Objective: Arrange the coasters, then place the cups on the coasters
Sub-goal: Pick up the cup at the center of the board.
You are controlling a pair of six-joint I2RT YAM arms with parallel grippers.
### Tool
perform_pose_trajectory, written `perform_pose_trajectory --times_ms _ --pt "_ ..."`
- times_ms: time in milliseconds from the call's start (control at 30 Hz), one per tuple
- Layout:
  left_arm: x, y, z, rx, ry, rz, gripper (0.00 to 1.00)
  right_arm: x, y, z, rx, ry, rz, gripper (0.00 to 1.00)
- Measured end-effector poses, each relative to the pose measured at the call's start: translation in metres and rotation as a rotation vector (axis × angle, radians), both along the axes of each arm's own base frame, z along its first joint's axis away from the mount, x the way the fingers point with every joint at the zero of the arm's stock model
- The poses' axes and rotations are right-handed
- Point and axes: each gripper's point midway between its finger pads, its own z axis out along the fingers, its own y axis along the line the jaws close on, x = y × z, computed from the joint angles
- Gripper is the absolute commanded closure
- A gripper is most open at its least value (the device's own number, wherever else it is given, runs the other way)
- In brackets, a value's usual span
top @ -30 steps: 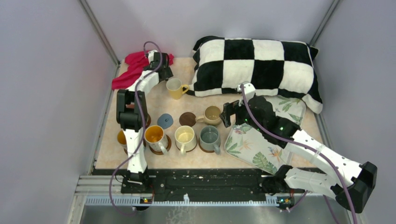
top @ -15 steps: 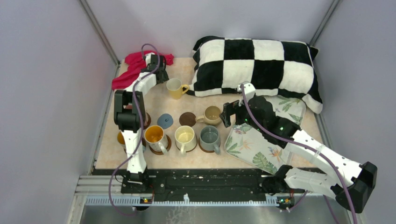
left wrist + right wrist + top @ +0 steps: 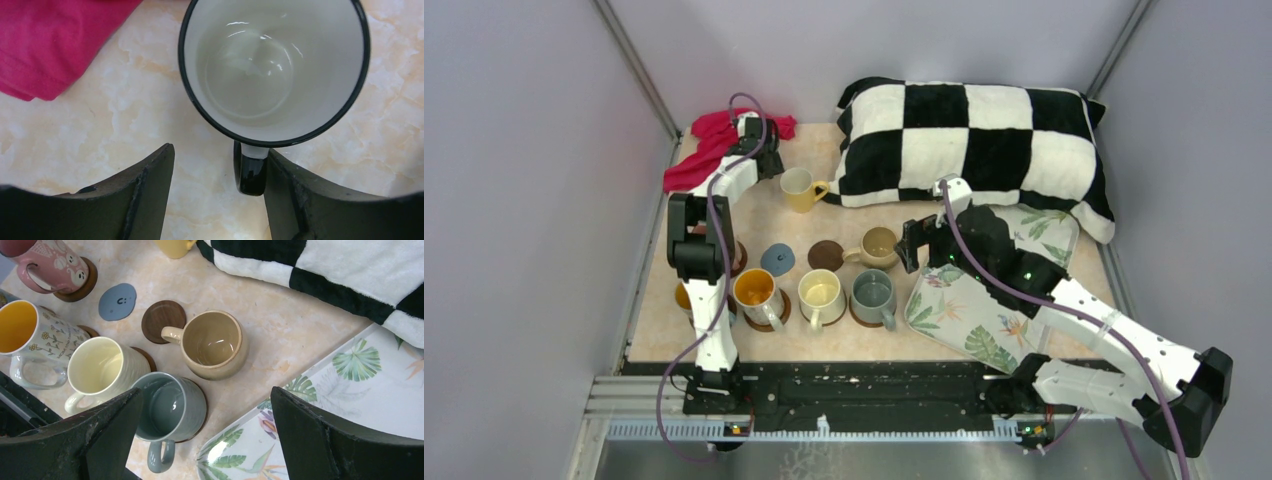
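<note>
One upright mug (image 3: 274,70), handle between left jaws

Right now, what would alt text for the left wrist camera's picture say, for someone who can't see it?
An empty white mug with a black rim stands on a marbled beige table, seen from straight above. Its black handle points down between the left tool's two dark fingers, close against one of them. A red cloth lies at upper left.

From above, the left arm (image 3: 724,185) hides the white mug (image 3: 274,70); the wrist view crops the red cloth (image 3: 50,40).
</note>
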Motion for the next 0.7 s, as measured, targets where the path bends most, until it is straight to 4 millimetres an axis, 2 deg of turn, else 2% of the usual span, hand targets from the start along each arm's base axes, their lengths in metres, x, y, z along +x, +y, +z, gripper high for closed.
perform_pose_trajectory --times_ms 367,567,700 --pt "0.009 -0.013 0.005 -0.013 -0.021 -0.106 0.44 0.0 -0.001 0.002 0.004 -0.004 0.0 0.01" --pt "0.014 -0.016 0.014 -0.01 -0.039 -0.137 0.59 0.0 -0.001 0.002 0.004 -0.004 0.0 0.01" --pt "0.016 -0.017 0.016 -0.002 -0.044 -0.154 0.72 -0.001 0.0 0.002 0.005 -0.004 0.0 0.01"
